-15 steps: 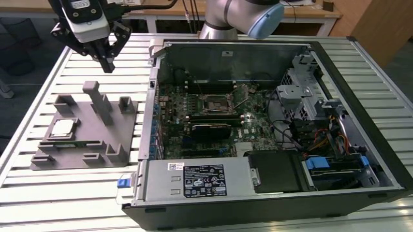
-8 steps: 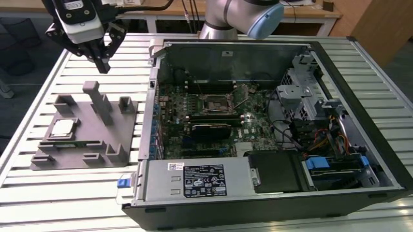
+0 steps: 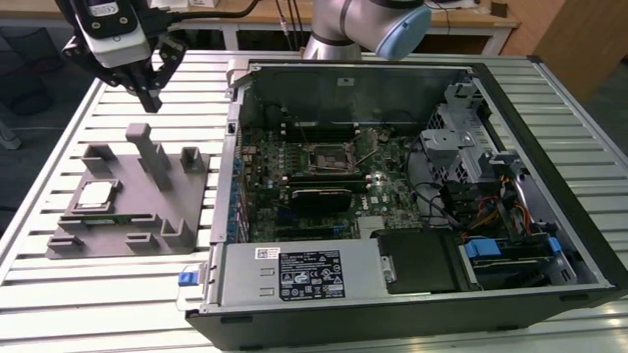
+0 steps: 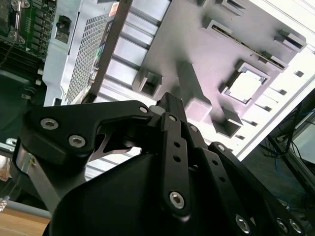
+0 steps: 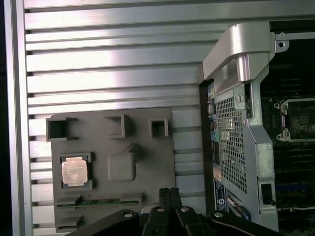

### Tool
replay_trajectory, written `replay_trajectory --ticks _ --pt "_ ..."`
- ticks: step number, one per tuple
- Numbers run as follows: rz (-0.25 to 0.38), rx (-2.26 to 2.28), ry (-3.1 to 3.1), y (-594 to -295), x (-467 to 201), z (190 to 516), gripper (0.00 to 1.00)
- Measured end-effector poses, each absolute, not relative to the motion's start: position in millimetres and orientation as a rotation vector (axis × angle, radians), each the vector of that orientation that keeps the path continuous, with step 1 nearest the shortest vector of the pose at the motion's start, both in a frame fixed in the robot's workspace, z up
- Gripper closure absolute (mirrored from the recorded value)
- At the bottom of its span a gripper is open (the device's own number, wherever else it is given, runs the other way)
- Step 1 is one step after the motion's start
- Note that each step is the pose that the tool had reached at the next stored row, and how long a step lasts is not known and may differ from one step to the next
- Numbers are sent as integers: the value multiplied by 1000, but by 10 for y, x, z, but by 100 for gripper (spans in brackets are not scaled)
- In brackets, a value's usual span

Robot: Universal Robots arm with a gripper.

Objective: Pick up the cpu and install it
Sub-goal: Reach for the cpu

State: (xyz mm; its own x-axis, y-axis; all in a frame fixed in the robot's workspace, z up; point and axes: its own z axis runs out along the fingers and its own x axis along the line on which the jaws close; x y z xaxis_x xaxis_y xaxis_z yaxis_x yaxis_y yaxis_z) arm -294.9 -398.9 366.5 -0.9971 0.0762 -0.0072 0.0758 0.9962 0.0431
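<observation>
The cpu [image 3: 95, 194] is a small silvery square lying flat in a recess of the grey plastic fixture [image 3: 137, 224], on the exterior view's left. Both wrist views show it in that recess, cpu [image 5: 74, 172] and cpu [image 4: 245, 86]. My gripper [image 3: 150, 101] hangs well above the fixture's right side, apart from the cpu. Its black fingers [image 5: 170, 196] are pressed together with nothing between them, so it is shut. The black socket [image 3: 329, 156] on the motherboard sits inside the opened computer case [image 3: 549, 220].
A long green memory stick [image 5: 98, 201] lies in a slot of the fixture beside the cpu. A tall grey post rises from the fixture. The case's metal wall [image 3: 234, 147] stands between fixture and motherboard. The slatted metal table [image 3: 108, 294] lies around them.
</observation>
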Motion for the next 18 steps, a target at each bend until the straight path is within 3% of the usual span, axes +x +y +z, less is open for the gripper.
replay_trajectory --ticks 18 --pt "67 120 3138 -3988 -3132 3635 89"
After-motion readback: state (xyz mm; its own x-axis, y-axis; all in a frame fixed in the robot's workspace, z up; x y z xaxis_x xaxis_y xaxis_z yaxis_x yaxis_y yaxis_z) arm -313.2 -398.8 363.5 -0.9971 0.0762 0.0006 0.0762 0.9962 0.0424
